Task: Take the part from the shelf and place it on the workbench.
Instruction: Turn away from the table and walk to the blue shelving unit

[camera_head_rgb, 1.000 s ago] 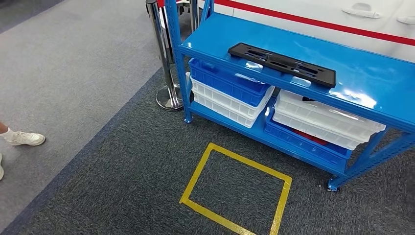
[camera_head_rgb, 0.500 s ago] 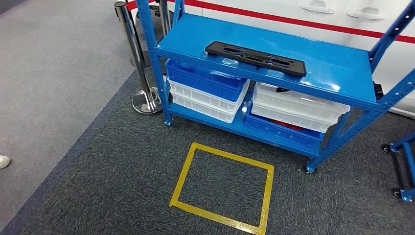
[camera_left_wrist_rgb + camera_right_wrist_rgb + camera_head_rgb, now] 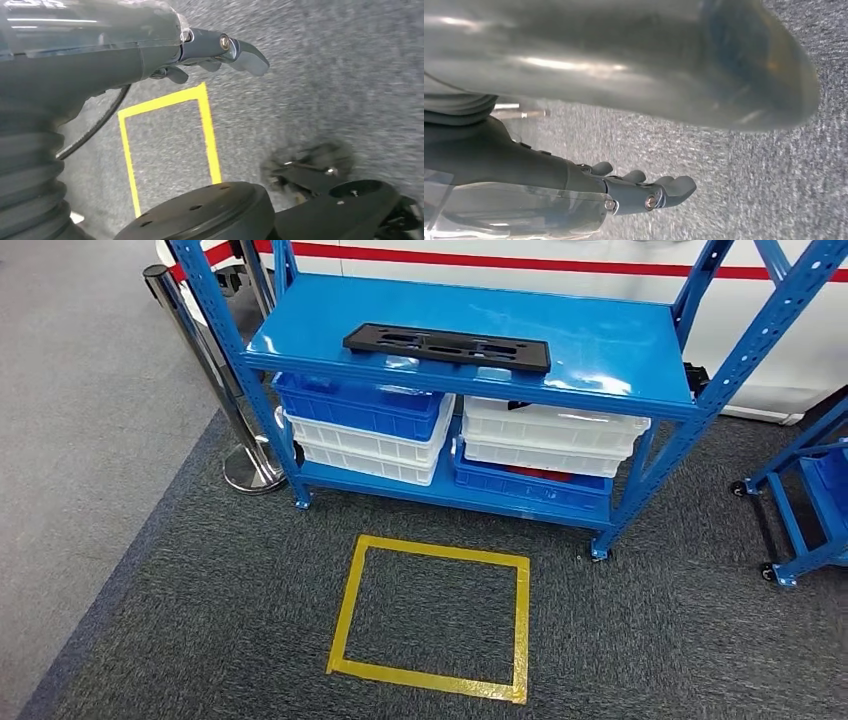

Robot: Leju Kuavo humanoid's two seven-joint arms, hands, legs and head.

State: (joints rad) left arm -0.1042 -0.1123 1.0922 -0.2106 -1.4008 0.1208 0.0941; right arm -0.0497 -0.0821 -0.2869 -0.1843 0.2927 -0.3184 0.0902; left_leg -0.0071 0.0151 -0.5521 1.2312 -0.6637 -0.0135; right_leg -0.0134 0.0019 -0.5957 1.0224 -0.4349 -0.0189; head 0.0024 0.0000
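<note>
Since a second ago the camera has turned to face the shelf (image 3: 600,345) squarely, so the approach is nearly aligned. The part (image 3: 446,347) lies on its top board, well ahead of both hands. The left hand (image 3: 220,50) and right hand (image 3: 644,192) hang empty, fingers loosely extended, over grey carpet with a yellow square (image 3: 432,615).

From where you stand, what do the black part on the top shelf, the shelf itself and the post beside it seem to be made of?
Black part: likely moulded plastic, matte, with cut-out slots and no glare.
Shelf: likely painted steel, glossy blue; it shows bright reflections, and its uprights are perforated.
Post: polished metal, probably chromed or stainless; it is mirror-like, with a shiny round base.
</note>
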